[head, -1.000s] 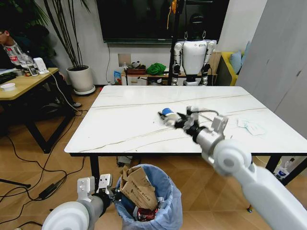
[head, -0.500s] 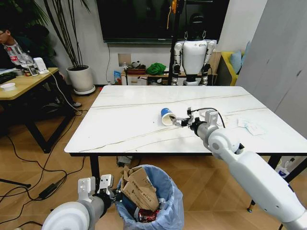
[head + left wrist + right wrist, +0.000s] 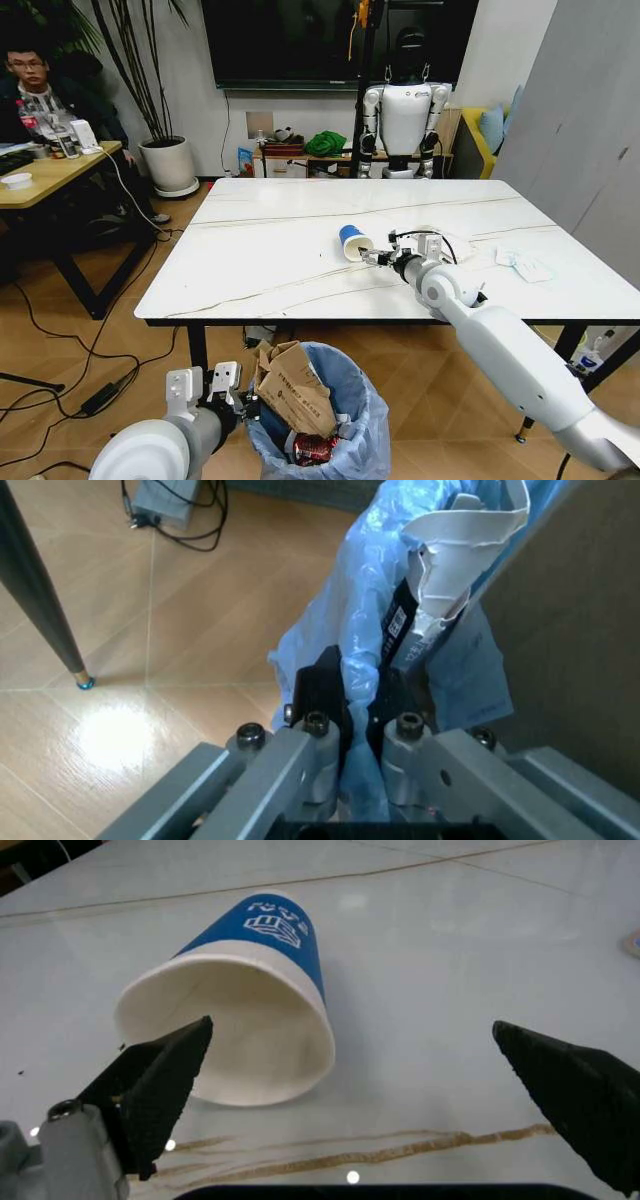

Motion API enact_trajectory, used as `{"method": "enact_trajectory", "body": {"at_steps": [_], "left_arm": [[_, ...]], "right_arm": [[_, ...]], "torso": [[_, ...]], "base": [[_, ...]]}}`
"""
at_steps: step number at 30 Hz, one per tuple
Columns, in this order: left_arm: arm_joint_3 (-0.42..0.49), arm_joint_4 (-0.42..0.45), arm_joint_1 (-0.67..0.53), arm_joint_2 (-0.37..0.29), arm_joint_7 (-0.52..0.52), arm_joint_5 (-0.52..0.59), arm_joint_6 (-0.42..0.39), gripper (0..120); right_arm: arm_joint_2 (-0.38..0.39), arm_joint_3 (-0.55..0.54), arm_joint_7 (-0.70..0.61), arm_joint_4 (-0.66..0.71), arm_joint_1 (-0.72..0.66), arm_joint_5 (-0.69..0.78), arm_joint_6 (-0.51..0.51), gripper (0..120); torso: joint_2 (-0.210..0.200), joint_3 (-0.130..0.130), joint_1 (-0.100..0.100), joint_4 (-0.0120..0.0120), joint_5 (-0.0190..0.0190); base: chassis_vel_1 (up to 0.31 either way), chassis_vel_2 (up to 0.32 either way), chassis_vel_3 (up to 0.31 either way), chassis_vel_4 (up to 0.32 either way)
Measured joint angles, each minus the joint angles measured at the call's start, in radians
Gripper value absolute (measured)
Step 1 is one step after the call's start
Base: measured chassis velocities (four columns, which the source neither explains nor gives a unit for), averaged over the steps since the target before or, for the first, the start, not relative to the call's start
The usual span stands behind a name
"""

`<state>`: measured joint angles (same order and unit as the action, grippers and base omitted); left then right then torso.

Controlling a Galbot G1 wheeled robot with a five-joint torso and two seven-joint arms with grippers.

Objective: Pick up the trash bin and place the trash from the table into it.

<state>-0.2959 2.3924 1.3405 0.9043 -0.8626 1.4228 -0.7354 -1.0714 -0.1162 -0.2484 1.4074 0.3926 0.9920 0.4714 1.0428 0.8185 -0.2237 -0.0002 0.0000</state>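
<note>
My right pincer, spread wide, reaches over the marble desk toward the blue paper cup lying on its side (one fingertip at the rim). My left pincer pinches the blue-bagged trash bin below the desk's near edge, torn cardboard box inside.

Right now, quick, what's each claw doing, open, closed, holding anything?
Left claw: shut on the trash bin's blue bag rim, below the table edge.
Right claw: open, empty, at the blue paper cup lying on the table.
</note>
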Motion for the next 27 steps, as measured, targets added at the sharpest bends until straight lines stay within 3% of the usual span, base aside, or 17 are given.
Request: {"method": "enact_trajectory", "body": {"at_steps": [3,10,12,17,19,25,27], "left_arm": [[0.000,0.000,-0.003,0.001,0.000,0.004,0.000,0],[-0.001,0.000,-0.004,0.006,0.000,0.005,0.000,0],[-0.001,-0.001,-0.004,0.006,0.000,0.005,0.000,0],[-0.002,0.000,-0.002,0.007,0.000,0.003,0.000,0],[-0.002,0.000,-0.001,0.007,0.000,0.003,0.000,0],[-0.003,0.001,0.002,0.008,0.000,0.000,0.000,0],[-0.004,0.001,0.002,0.008,0.000,0.000,0.000,0]], "right_arm": [[-0.018,-0.006,0.001,-0.024,-0.020,0.000,-0.002,94],[-0.064,-0.030,-0.003,-0.065,-0.058,-0.002,-0.010,68],[-0.067,-0.032,-0.005,-0.067,-0.060,-0.002,-0.012,64],[-0.074,-0.036,-0.019,-0.067,-0.063,-0.001,-0.016,41],[-0.075,-0.036,-0.020,-0.067,-0.063,0.000,-0.016,39],[-0.080,-0.040,-0.048,-0.047,-0.066,0.022,-0.016,12],[-0.080,-0.040,-0.050,-0.046,-0.066,0.024,-0.016,11]], "torso": [[0.000,0.000,0.000,0.0001,0.0000],[0.000,0.000,0.000,0.0003,-0.0001],[0.000,0.000,0.000,0.0002,-0.0001],[0.000,0.000,0.000,0.0000,-0.0001],[0.000,0.000,0.000,0.0000,-0.0001],[0.000,0.000,0.000,0.0001,-0.0001],[0.000,0.000,0.000,0.0001,-0.0001]], "base": [[0.000,0.000,0.000,0.000],[0.000,0.000,0.000,0.000],[0.000,0.000,0.000,0.000],[0.000,0.000,0.000,0.000],[0.000,0.000,0.000,0.000],[0.000,0.000,0.000,0.000],[0.000,0.000,0.000,0.000]]}}
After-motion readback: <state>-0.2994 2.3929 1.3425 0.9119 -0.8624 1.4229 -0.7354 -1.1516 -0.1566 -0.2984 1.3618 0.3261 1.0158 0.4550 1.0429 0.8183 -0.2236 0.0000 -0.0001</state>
